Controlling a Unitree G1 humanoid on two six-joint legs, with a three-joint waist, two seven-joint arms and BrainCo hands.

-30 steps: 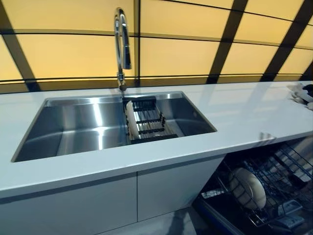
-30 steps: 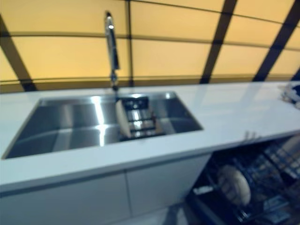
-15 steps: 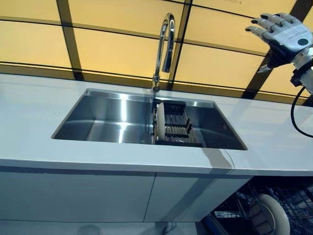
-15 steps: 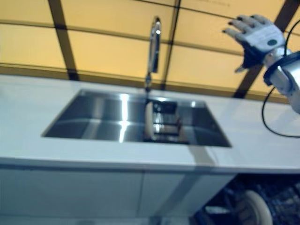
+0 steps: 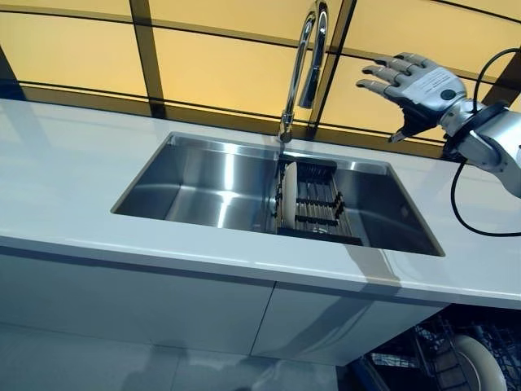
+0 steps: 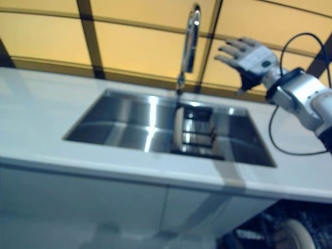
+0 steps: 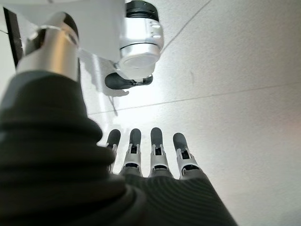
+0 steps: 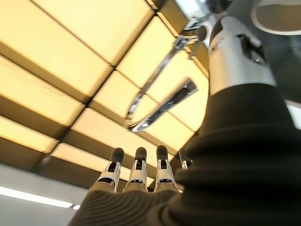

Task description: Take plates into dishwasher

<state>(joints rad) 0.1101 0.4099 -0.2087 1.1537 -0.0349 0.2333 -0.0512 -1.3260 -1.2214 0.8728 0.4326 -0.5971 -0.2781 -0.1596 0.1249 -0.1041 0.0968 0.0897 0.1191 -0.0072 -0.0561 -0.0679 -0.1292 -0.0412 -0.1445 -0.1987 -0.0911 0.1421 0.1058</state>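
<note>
One plate [image 5: 288, 194] stands on edge in the sink's rack [image 5: 313, 205] as the right hand [image 5: 417, 83], fingers spread and empty, has dropped lower toward it, likely reaching (left hand [image 7: 155, 155] hangs open, idle).

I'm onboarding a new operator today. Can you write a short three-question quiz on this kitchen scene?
1. True or false: the right hand is holding a plate.
2. Where is the plate that is not yet loaded?
A. flat on the countertop
B. on edge in the dish rack inside the sink
C. under the faucet, lying in the basin
3. Fill in: the left hand hangs low with straight fingers over the ____.

Key:
1. False; it is raised, open and empty, near the faucet.
2. B
3. floor
</note>
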